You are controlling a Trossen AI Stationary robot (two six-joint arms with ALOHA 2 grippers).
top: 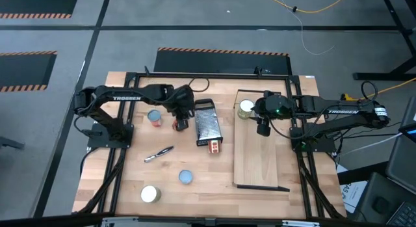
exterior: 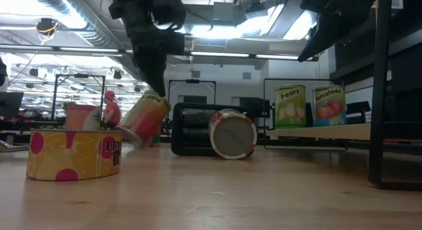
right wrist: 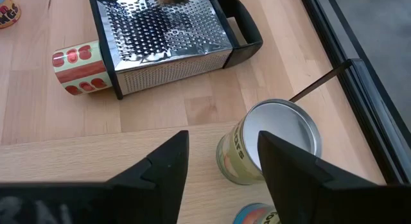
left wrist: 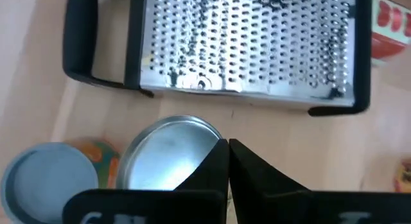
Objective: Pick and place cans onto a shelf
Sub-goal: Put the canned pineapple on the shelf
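Cans [top: 246, 108] on shelf [top: 260, 159]; left pincer [top: 181, 120] clenched on a can's rim, right pincer [top: 262, 129] released.

Beside the black left tool [left wrist: 228, 161] is a silver-topped can [left wrist: 168, 161], beyond it a perforated silver grater [left wrist: 247, 47] with black frame and a red-spotted cream can [right wrist: 80, 68].

TROSSEN on left arm [top: 127, 97]; Pears can [exterior: 290, 107]

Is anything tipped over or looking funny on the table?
Yes. One can with a red-and-cream label lies on its side against the end of the metal grater, while most other cans stand upright. Another can looks tilted in the low view, just under the left gripper, whose fingers are shut.
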